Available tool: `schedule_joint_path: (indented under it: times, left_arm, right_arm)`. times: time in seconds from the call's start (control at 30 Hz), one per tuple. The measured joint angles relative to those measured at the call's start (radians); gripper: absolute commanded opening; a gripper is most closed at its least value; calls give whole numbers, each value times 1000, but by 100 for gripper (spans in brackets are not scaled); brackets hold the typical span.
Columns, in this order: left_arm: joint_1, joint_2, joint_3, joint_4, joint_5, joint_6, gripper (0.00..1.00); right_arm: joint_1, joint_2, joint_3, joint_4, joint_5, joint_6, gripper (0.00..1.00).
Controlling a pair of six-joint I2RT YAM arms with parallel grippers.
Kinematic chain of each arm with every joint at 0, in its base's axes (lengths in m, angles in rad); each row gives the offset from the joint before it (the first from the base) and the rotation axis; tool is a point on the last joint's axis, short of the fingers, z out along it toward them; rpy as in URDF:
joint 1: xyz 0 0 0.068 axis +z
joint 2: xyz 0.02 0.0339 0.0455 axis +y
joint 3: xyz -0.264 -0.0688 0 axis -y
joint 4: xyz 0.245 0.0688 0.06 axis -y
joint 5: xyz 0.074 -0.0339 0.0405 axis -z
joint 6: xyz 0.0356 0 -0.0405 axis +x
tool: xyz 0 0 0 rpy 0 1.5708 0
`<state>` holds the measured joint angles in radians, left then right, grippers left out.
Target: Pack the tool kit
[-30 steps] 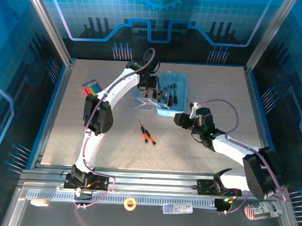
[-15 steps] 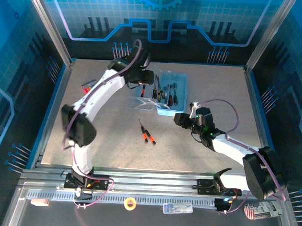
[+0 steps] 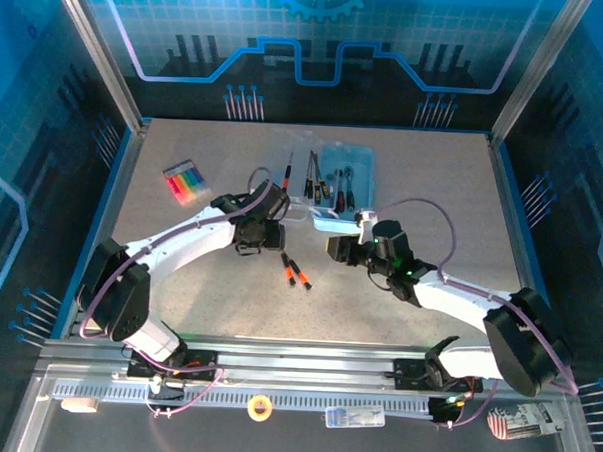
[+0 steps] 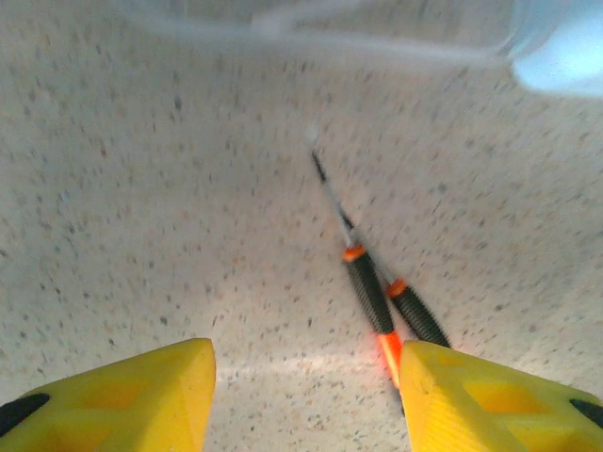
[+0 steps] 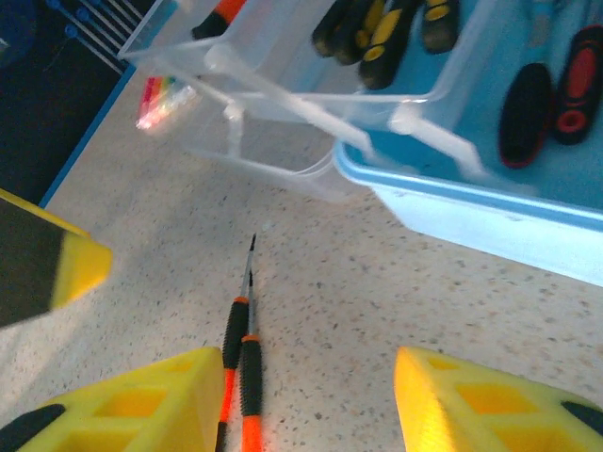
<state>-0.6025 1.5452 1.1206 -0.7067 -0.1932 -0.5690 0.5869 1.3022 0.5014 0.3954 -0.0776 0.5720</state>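
you are risking a clash here: both arms are leaning in low over the same two screwdrivers (image 3: 295, 271), which are lying side by side and touching on the table (image 3: 454, 173), near the tool box (image 3: 371, 169). closing on one is likely to nudge the other away. your left gripper (image 4: 306, 377) is hanging open and empty, and the right gripper (image 5: 306, 400) likewise, the two facing each other across the pair.

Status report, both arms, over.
Left gripper open, empty. Right gripper open, empty. Two orange-and-black screwdrivers loose on table, outside blue plastic tray. Nothing blocking them.
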Motion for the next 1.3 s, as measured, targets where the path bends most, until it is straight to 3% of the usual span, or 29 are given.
schedule_joint_path:
  times: [0.23, 0.77, 1.3]
  left_arm:
    - [-66, 13, -46, 85, 38, -80, 52]
    - [-68, 218, -46, 136, 53, -114, 41]
    - [-70, 229, -45, 162, 68, -113, 36]
  right_arm:
    - [8, 18, 5, -1, 43, -20, 51]
    - [8, 35, 11, -6, 78, -31, 51]
    - [8, 35, 17, -20, 79, -31, 51]
